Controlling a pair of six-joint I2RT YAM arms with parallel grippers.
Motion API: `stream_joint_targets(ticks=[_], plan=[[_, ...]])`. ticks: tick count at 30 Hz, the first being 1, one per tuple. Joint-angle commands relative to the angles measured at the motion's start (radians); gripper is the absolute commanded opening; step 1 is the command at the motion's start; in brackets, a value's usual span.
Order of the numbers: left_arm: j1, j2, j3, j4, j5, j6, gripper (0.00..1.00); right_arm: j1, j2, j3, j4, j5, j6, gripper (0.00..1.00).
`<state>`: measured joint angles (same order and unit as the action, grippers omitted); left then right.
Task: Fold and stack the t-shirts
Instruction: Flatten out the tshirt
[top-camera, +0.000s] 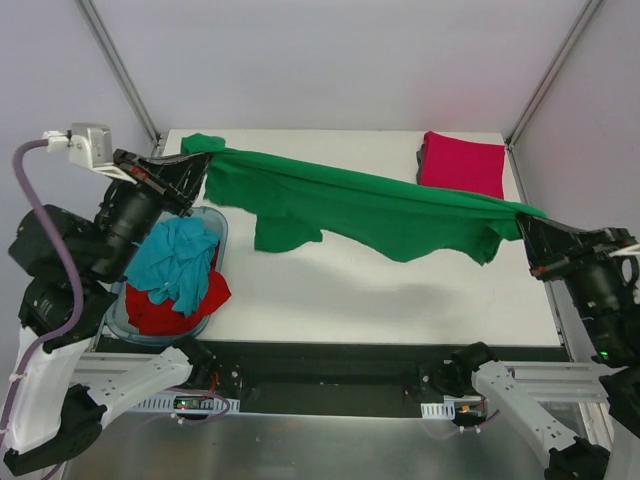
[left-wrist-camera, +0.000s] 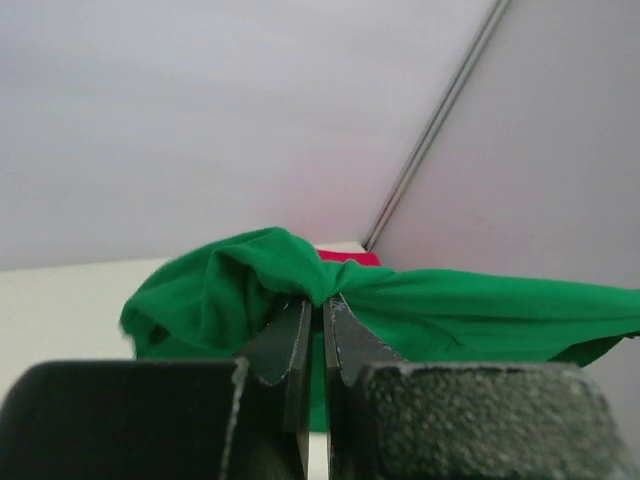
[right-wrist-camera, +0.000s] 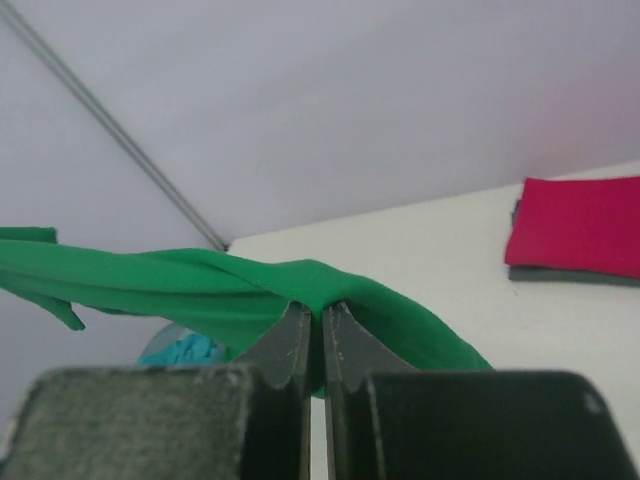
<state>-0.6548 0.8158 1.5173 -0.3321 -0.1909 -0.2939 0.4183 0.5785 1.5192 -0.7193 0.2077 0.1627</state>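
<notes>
Soft, even light from overhead fills all three views, bright and diffuse; the green t-shirt (top-camera: 350, 205) throws only a faint, blurred shadow on the white surface (top-camera: 330, 300). The top view is sharp throughout. In the wrist views the left claw (left-wrist-camera: 322, 315) and right claw (right-wrist-camera: 320, 325) sit dark and blurred at the bottom edge, the cloth beyond softly focused.

A white table (top-camera: 400, 300) fills the middle of the booth, and a translucent pale-blue tub (top-camera: 222, 232) sits at its near left corner, close to the edge. A black strip (top-camera: 330, 360) runs along the table's near edge. Plain pale walls (top-camera: 330, 60) close the space in on three sides, with a thin metal rod slanting up from each back corner of the table, one at the left (top-camera: 120, 70) and one at the right (top-camera: 557, 70).
</notes>
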Motion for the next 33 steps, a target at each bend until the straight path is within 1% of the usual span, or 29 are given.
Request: stream_joint_targets(ticks=[1, 5, 6, 10, 12, 13, 15, 17, 19, 21, 23, 25, 27, 29, 31, 33], plan=[[0.004, 0.022, 0.079, -0.053, 0.03, 0.055, 0.0, -0.006, 0.021, 0.114, -0.063, -0.114, -0.04, 0.01], [0.004, 0.072, 0.1, -0.062, -0.022, 0.074, 0.0, -0.006, 0.055, 0.099, -0.058, -0.079, -0.055, 0.01], [0.004, 0.088, 0.096, -0.062, -0.059, 0.078, 0.0, -0.007, 0.067, 0.085, -0.057, -0.053, -0.057, 0.01], [0.007, 0.181, 0.067, -0.059, -0.253, 0.104, 0.0, -0.006, 0.139, -0.016, -0.034, 0.111, -0.084, 0.01], [0.033, 0.238, 0.06, -0.047, -0.307, 0.119, 0.0, -0.006, 0.185, -0.06, -0.002, 0.191, -0.107, 0.01], [0.059, 0.273, 0.064, -0.045, -0.303, 0.118, 0.0, -0.007, 0.208, -0.088, 0.027, 0.235, -0.121, 0.01], [0.147, 0.35, 0.087, -0.044, -0.185, 0.101, 0.0, -0.022, 0.269, -0.12, 0.086, 0.285, -0.143, 0.01], [0.246, 0.449, 0.156, -0.045, -0.087, 0.078, 0.0, -0.062, 0.337, -0.116, 0.118, 0.257, -0.147, 0.01], [0.293, 0.564, 0.266, -0.057, -0.067, 0.084, 0.0, -0.113, 0.409, -0.09, 0.179, 0.181, -0.149, 0.01], [0.308, 0.679, 0.4, -0.109, -0.058, 0.108, 0.0, -0.162, 0.484, -0.001, 0.19, 0.115, -0.144, 0.01], [0.314, 0.726, 0.516, -0.137, -0.056, 0.125, 0.0, -0.199, 0.547, 0.082, 0.19, 0.07, -0.143, 0.01], [0.314, 0.73, 0.546, -0.148, -0.085, 0.147, 0.0, -0.226, 0.575, 0.117, 0.185, 0.032, -0.14, 0.01], [0.314, 0.697, 0.512, -0.148, -0.1, 0.138, 0.0, -0.24, 0.567, 0.108, 0.173, 0.004, -0.137, 0.01], [0.314, 0.639, 0.424, -0.147, -0.081, 0.115, 0.0, -0.251, 0.532, 0.046, 0.173, -0.017, -0.144, 0.01], [0.314, 0.568, 0.297, -0.148, -0.064, 0.093, 0.0, -0.262, 0.482, -0.045, 0.156, -0.039, -0.143, 0.01], [0.314, 0.496, 0.116, -0.151, 0.003, 0.072, 0.0, -0.269, 0.431, -0.156, 0.121, -0.057, -0.131, 0.01]])
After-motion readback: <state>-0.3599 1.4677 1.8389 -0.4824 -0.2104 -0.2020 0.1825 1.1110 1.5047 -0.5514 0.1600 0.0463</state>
